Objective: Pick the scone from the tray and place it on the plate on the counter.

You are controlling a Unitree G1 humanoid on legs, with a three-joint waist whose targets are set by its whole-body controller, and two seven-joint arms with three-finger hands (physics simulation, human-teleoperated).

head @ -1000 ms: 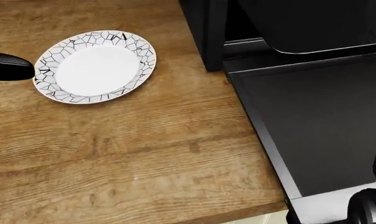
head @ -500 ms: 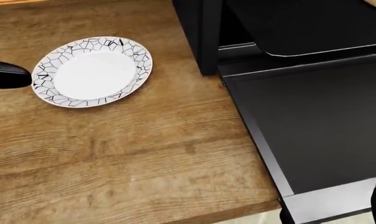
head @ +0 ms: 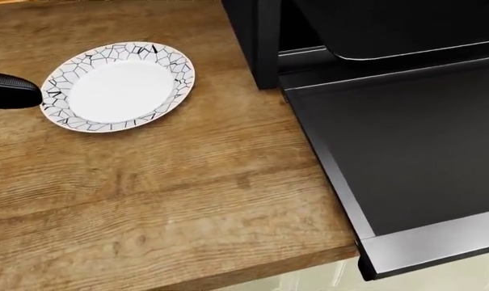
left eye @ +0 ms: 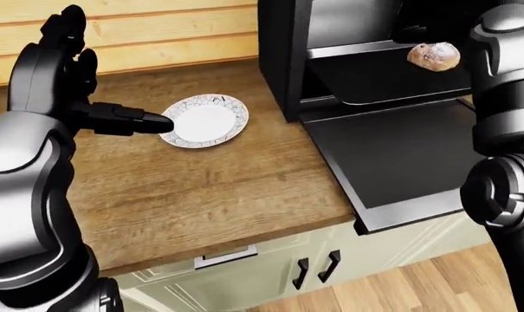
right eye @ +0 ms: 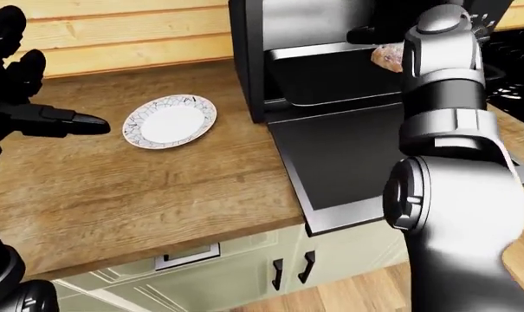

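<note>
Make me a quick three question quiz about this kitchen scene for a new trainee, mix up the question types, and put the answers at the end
1. True or false: the plate on the wooden counter has nothing on it.
2. Multiple choice: where is the scone now? A) on the plate B) on the dark tray inside the open oven C) on the lowered oven door
3. Fill in: in the left-eye view, a finger of the left hand points toward the ____.

Key
1. True; its white centre is bare.
2. B; it sits at the tray's right end, close to the right arm, whose hand is partly visible.
3. Plate; the fingertip ends at its left rim.
</note>
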